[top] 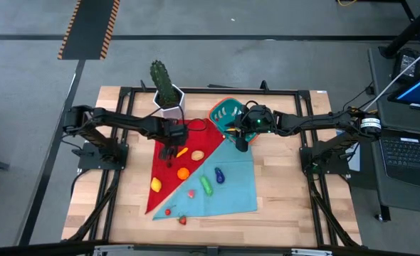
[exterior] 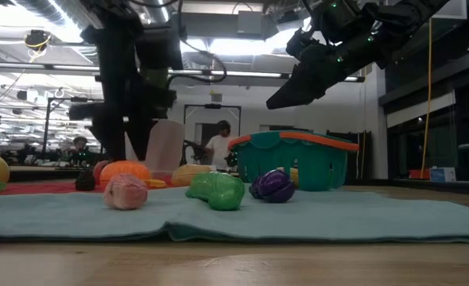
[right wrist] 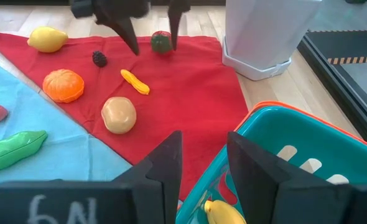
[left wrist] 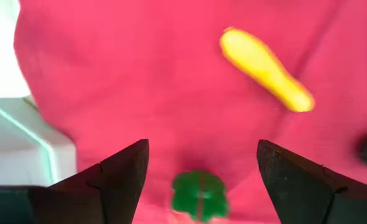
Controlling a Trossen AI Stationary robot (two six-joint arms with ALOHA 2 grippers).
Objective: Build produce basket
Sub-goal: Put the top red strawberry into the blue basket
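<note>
The teal basket (top: 226, 112) with its orange-red rim stands at the far middle of the table, a yellow banana (right wrist: 224, 213) inside it. The rest of the produce lies on a red cloth (top: 160, 192) and a teal cloth (top: 231, 192): lemon (top: 156, 184), orange (top: 183, 173), cucumber (top: 207, 185), eggplant (top: 218, 175). My left gripper (left wrist: 202, 146) points down, open, over a small red fruit with a green top (left wrist: 199, 196); its fingers stand on either side, apart from it. My right gripper (right wrist: 203, 146) hovers open by the basket's near side with nothing between its fingers.
A white hexagonal pot with a cactus (top: 169, 96) stands just beyond my left gripper. A small yellow piece (left wrist: 265, 70), a tan round piece (right wrist: 119, 114) and a dark berry (right wrist: 99, 58) lie on the red cloth. Red berries (top: 168, 211) lie near the front.
</note>
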